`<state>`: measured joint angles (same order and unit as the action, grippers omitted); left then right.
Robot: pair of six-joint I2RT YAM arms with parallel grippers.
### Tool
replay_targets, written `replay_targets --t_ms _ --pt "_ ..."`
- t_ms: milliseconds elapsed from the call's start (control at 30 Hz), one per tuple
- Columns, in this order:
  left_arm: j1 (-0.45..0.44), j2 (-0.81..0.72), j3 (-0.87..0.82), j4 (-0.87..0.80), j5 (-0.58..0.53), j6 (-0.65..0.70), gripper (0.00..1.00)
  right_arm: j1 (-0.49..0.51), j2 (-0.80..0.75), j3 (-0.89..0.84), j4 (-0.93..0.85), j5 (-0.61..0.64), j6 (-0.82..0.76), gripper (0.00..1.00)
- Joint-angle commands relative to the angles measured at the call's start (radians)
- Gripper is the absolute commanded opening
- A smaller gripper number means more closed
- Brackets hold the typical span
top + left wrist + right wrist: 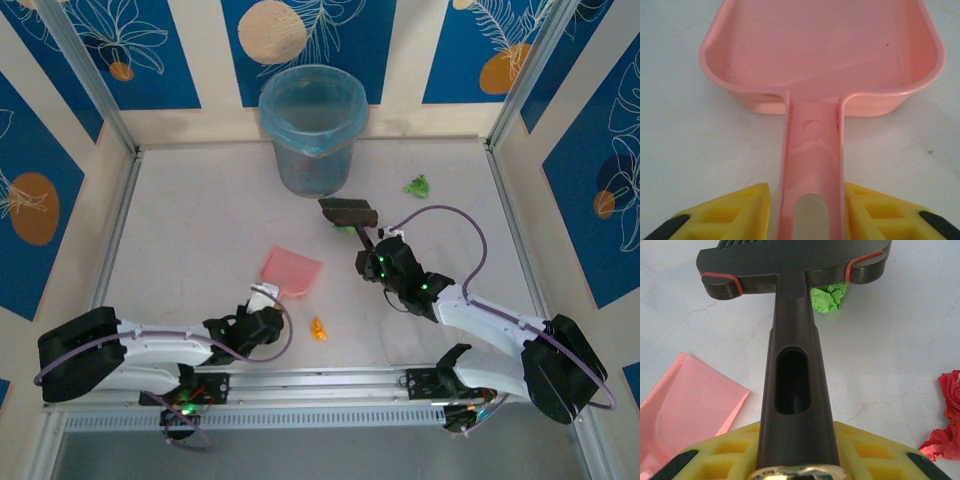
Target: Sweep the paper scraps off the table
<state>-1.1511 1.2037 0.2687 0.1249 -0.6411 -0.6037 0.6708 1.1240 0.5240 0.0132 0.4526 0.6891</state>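
A pink dustpan lies flat on the table. Its handle runs back between the yellow fingers of my left gripper. The jaws flank it closely, a thin gap still showing on the left side. My right gripper is shut on the dark brush handle. The brush head is held above a green paper scrap. Another green scrap lies further right, an orange one near the front rail, and a red one right of the brush.
A translucent blue bin stands at the back centre against the patterned wall. Aluminium rails edge the table. Open surface stretches along the left side.
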Motion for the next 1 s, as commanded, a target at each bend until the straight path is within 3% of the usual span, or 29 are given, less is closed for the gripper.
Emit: replay_targets --t_ms 0,333,633,767,967 --pt "-0.01 0.012 -0.005 0.044 -0.056 0.015 0.33 0.003 -0.004 0.045 0.031 -0.006 -0.013 0.0" --pt "-0.01 -0.12 0.019 -0.096 -0.087 -0.048 0.1 0.017 -0.024 0.061 0.0 0.007 -0.037 0.0" --pt "0.034 -0.339 0.273 -0.655 -0.093 -0.123 0.06 0.027 -0.035 0.154 -0.105 -0.045 -0.03 0.0" --pt "0.167 -0.338 0.368 -0.821 0.042 -0.081 0.04 0.024 -0.031 0.318 -0.32 -0.194 0.026 0.0" --pt "0.312 -0.305 0.291 -0.719 0.164 -0.03 0.03 0.011 -0.025 0.559 -0.672 -0.458 0.096 0.0"
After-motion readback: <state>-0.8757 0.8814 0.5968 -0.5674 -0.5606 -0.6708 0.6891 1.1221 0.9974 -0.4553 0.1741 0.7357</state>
